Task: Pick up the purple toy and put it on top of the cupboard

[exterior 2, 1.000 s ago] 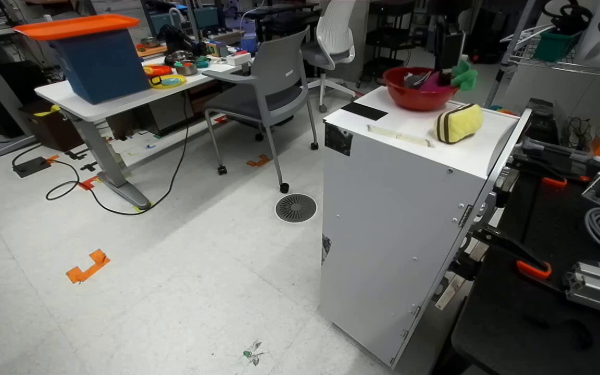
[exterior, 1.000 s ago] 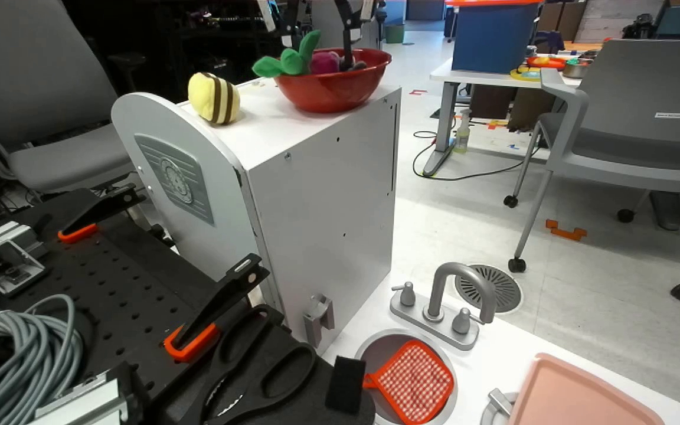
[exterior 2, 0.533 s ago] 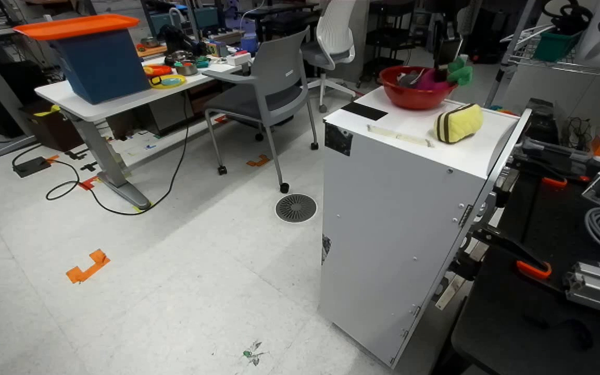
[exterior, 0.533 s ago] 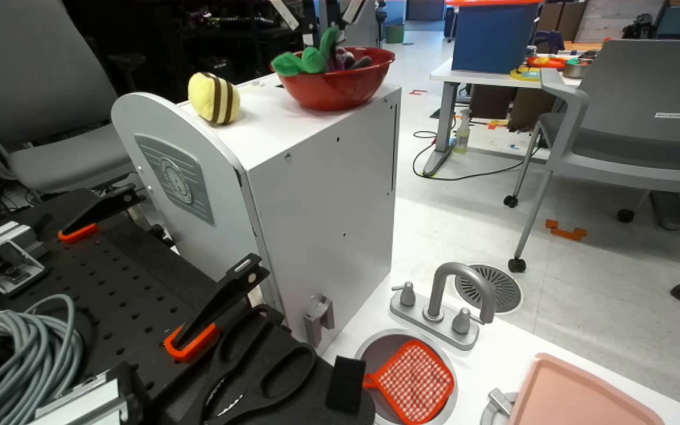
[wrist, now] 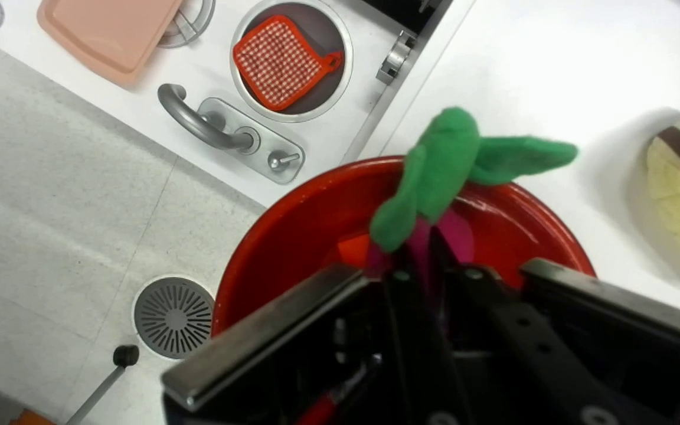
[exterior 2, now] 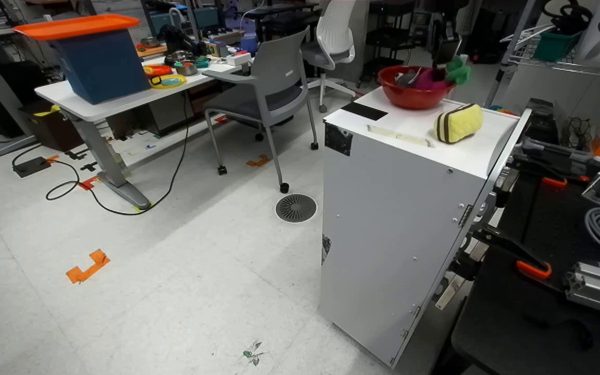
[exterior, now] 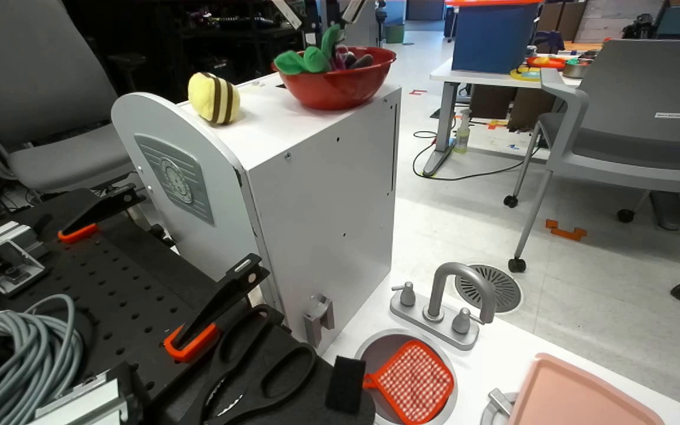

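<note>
The purple toy (wrist: 458, 232) lies in a red bowl (exterior: 335, 91), its green leaves (wrist: 445, 162) sticking up over the rim. My gripper (wrist: 418, 251) reaches down into the bowl from above, with its fingers pinched close together and purple cloth squeezed between them. In an exterior view the toy (exterior 2: 428, 79) shows beside the dark gripper; the fingertips are hidden there. The bowl stands on the flat white top of the cupboard (exterior: 319, 200), which has a rounded front panel with a grey label.
A yellow striped plush (exterior: 214, 98) sits on the cupboard near the bowl. Grey pieces (exterior: 359, 61) and an orange piece (wrist: 355, 249) share the bowl with the toy. Below the cupboard are a sink with a faucet (exterior: 464, 289) and a pink tray (exterior: 582, 395).
My gripper's fingers have come together on the purple toy. The toy, its leaves and the bowl have shifted slightly away from the yellow plush.
</note>
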